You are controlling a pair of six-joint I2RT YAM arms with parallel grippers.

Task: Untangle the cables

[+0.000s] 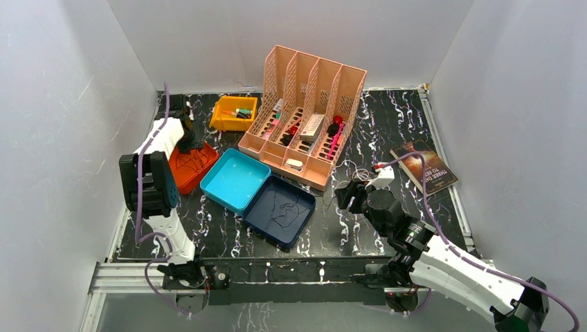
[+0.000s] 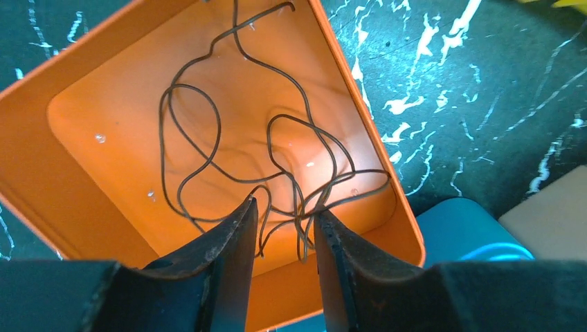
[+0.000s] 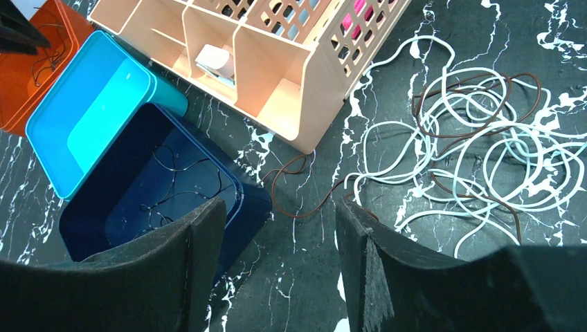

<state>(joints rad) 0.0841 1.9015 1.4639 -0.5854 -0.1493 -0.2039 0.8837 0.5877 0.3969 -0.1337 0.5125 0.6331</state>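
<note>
Left end effector first: poised low over the orange tray, jaws parted w/ a clear gap, gripping nothing. Dark cables lying looped in that tray, a couple of strands running up between the fingertips. Touching a pad or just beside it? Hard to say from this angle.

Right end effector: wide open, nothing held, hanging above the desk near the navy tray, w/ more thin dark strands inside that one. Beyond it the main tangle: white and brown cables knotted together on the desk, just beside the pink organiser. One brown strand trailing out toward the navy tray.

Risks, by judgement:
- Lifting the left side w/ a strand snagged on a pad: sorted wire dragged back out of the tray.
- Grabbing the tangle mid-clump: several cables at once, knots pulled tighter.
- Thin curly wire: prone to slipping from a loose pinch, or springing over a tray rim on release.
</note>
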